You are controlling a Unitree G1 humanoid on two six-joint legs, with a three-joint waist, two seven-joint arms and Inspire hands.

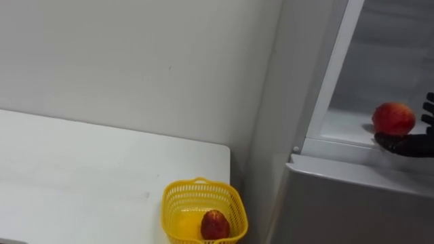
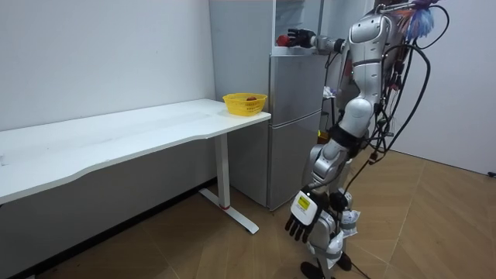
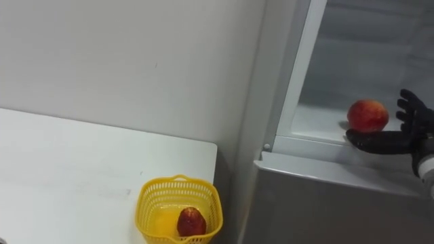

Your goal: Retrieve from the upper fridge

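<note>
Apple (image 3: 368,114), round, at rt hand (image 3: 401,141)

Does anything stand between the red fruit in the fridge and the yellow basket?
The fridge's grey side wall does. The round red fruit lies at the black right hand on the fridge shelf; the yellow plastic basket stands open below, left.

Plain white-painted wall (image 2: 101,54) at the back, smooth and evenly lit. Set along it, a long white flat worktop (image 2: 116,136) with a wavy front edge, carried on a white metal leg (image 2: 225,174) ending in a flat foot. Underneath and beyond, brown wooden plank floor (image 2: 434,225), darker in the shade below the worktop. Second pale wall (image 2: 465,93) at the room view's right.
</note>
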